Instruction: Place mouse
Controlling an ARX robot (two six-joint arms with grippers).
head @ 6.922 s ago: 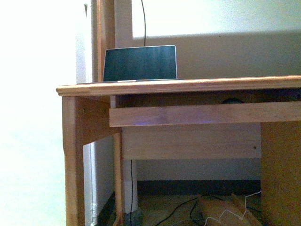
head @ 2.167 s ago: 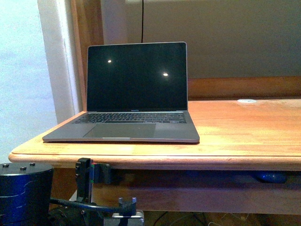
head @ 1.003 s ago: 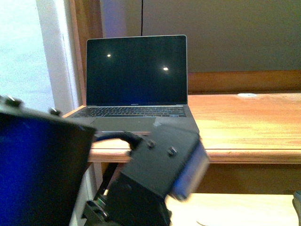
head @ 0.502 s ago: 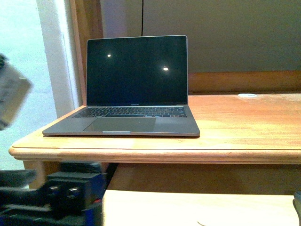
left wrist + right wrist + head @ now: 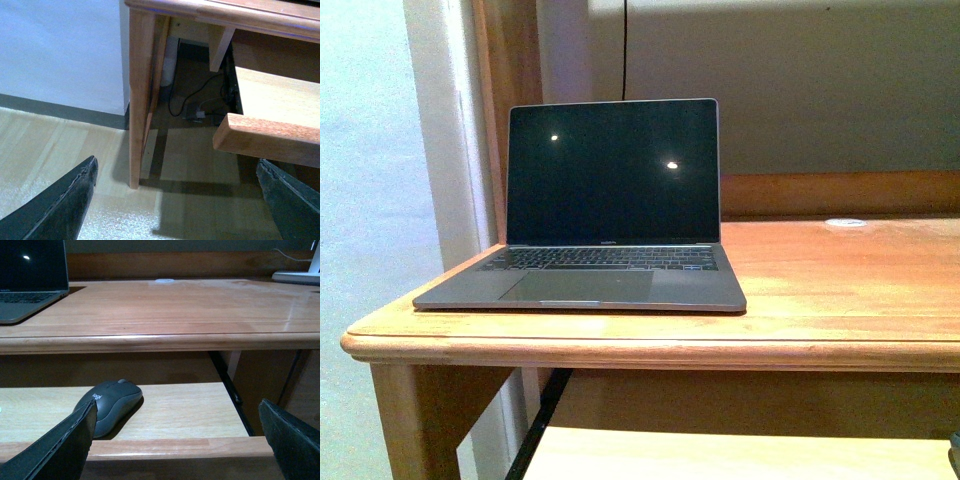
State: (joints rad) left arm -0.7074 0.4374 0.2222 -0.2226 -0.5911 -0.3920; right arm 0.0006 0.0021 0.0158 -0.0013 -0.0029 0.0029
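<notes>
Wooden bench (image 5: 840, 290), plain top with a rounded front edge, wall behind it. An open laptop (image 5: 610, 180) sits on the bench's left end, with a dark screen and a grey body.

Under the bench top a pale pull-out shelf (image 5: 190, 410) is drawn forward, with a raised wooden lip along its front.

Right pincer (image 5: 177, 407): fingers spread wide and holding nothing, level with the shelf's front lip. Left pincer (image 5: 176, 167): also spread wide and empty, over the floor beside the bench's leg (image 5: 139, 100). Cables (image 5: 195, 100) lie on the floor under the bench.

The mouse (image 5: 112, 402) is on the pull-out shelf, below the bench top. It is a dark grey, domed oval with a small light logo near one end. One right finger (image 5: 60, 445) covers part of it in the right wrist view, and I cannot tell whether they touch. The shelf's lip stands between the pincer and the mouse.

A small white disc (image 5: 845, 222) lies far back on the bench top, well apart from the laptop.
</notes>
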